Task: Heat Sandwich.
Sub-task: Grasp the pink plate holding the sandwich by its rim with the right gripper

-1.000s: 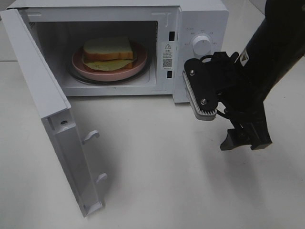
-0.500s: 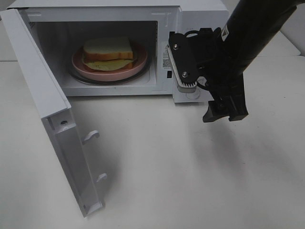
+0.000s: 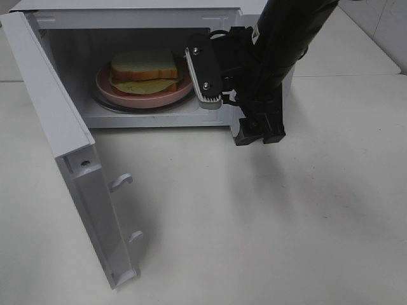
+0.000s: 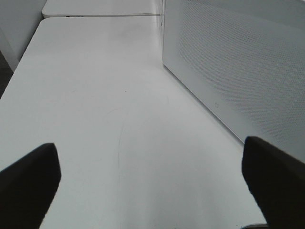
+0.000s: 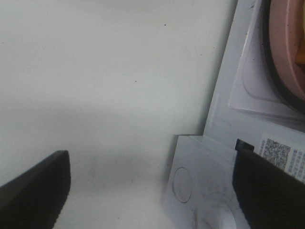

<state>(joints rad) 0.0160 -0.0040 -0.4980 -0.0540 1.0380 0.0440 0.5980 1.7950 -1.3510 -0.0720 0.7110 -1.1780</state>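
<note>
The sandwich (image 3: 144,68) is seen lying on a pink plate (image 3: 105,86), which rests on the turntable (image 3: 95,100) inside the microwave (image 3: 70,51). The plate is set well back from the sill and nothing else is seen in the cavity. The door (image 3: 57,127) is swung fully out on its left hinge. Reaching in to the plate with the right pincer is taken as the step in hand, with the door left open. The right pincer (image 3: 235,122) is held spread wide and empty at the right edge of the opening, just above the tabletop (image 3: 254,222) and well apart from the door's free edge. The left pincer (image 4: 152,181) is likewise spread wide and empty over bare tabletop, beside a white dotted panel (image 4: 238,71) that is probably the door's outer face, though this cannot be told for certain. For a clean close later, the right arm should first be drawn clear of the opening, or it would be struck by the door. The push is best applied flat on the outer face near the free edge and carried along the door's arc. It should be kept steady, so that the microwave is not shoved across the tabletop, and continued until the two hooks (image 3: 121,181) are seated in their slots.
</note>
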